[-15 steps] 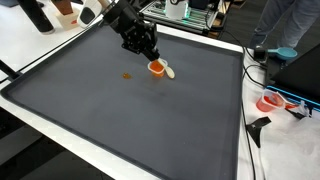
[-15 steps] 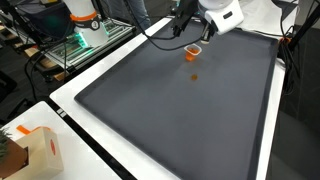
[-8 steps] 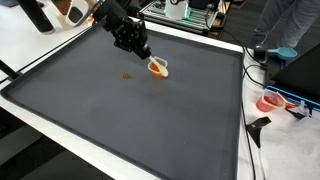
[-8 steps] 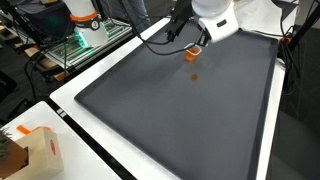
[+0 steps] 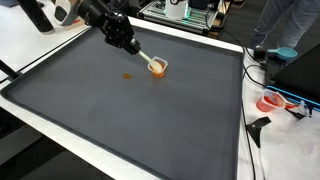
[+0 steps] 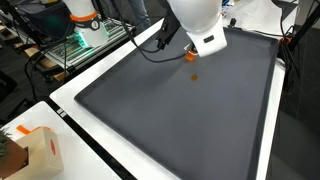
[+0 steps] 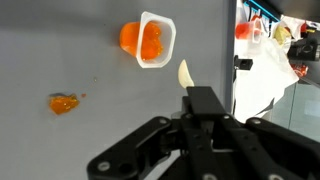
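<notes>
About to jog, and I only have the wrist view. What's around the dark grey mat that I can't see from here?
Observer: A pale cream box sits off the dark grey mat, beyond the corner far from the end effector.
Operator: Anyone close?
Observer: Yes. A person in dark clothing stands just past another mat corner.
Operator: The cream-white utensil that the end effector grips looks like a stub here.
Observer: In an exterior view it is a long thin strip slanting down to the rim of the clear plastic cup with orange contents; whether it touches, I cannot tell.
</notes>
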Robot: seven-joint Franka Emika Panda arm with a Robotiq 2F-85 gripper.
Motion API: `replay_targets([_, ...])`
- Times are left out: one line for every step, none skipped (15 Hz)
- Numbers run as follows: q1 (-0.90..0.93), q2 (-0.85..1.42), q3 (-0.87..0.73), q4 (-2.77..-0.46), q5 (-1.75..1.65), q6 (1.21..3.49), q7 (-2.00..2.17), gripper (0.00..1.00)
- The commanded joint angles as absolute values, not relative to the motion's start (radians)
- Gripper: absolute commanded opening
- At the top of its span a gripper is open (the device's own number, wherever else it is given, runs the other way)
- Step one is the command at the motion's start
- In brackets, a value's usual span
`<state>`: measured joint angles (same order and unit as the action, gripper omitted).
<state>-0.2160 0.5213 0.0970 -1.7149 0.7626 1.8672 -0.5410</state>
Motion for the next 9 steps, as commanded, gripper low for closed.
replay_targets([-0.229, 0.549, 0.079, -1.691, 0.806, 1.821, -0.563, 0.03])
replay_targets([-0.231, 0.554, 0.075, -1.687, 0.809, 1.817, -0.563, 0.03])
replay_targets([-0.233, 0.559, 0.072, -1.683, 0.812, 1.81, -0.563, 0.03])
replay_targets([-0.235, 0.564, 0.069, -1.68, 0.815, 1.806, -0.563, 0.03])
replay_targets([-0.236, 0.568, 0.066, -1.679, 0.817, 1.806, -0.562, 0.03])
replay_targets([-0.237, 0.571, 0.063, -1.679, 0.82, 1.806, -0.562, 0.03])
replay_targets([-0.238, 0.573, 0.061, -1.678, 0.823, 1.805, -0.562, 0.03])
replay_targets([-0.239, 0.575, 0.059, -1.678, 0.825, 1.805, -0.561, 0.03])
replay_targets([-0.239, 0.576, 0.056, -1.677, 0.824, 1.804, -0.555, 0.03])
